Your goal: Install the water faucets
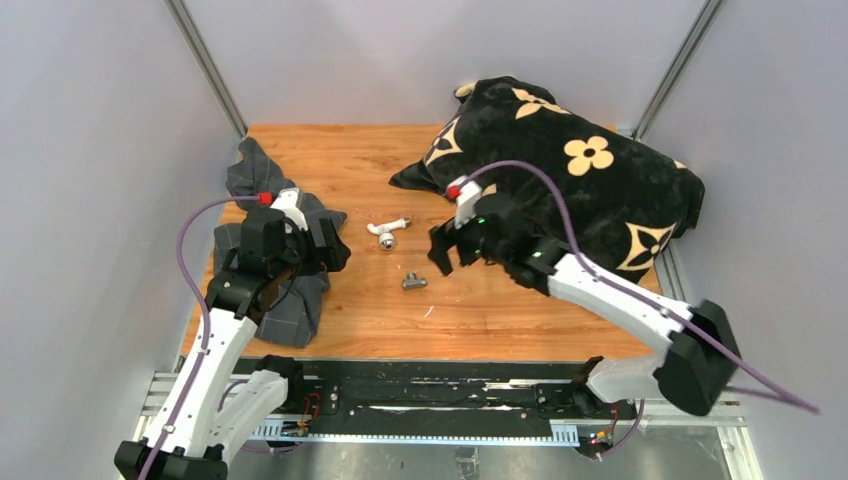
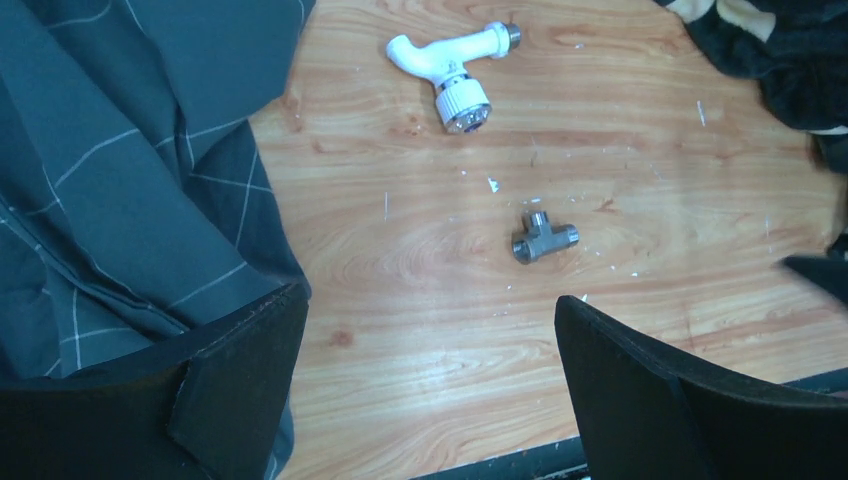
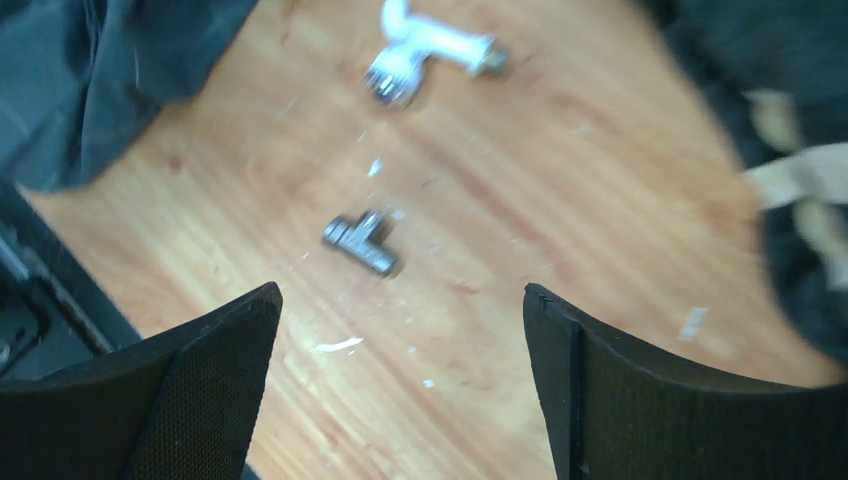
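The white elbow tap body (image 1: 385,232) with its round metallic end lies on the wooden board, also in the left wrist view (image 2: 450,65) and the right wrist view (image 3: 420,50). The grey metal T-piece (image 1: 413,282) lies a little nearer, also in the wrist views (image 2: 543,238) (image 3: 360,243). My left gripper (image 1: 330,240) is open and empty, over the edge of the checked cloth, left of both parts (image 2: 430,350). My right gripper (image 1: 440,252) is open and empty, just right of the T-piece (image 3: 400,340).
A grey checked cloth (image 1: 270,240) lies crumpled at the left of the board (image 1: 500,310). A black flowered cushion (image 1: 580,170) covers the back right corner. Grey walls close in both sides; a metal rail (image 1: 440,395) runs along the near edge.
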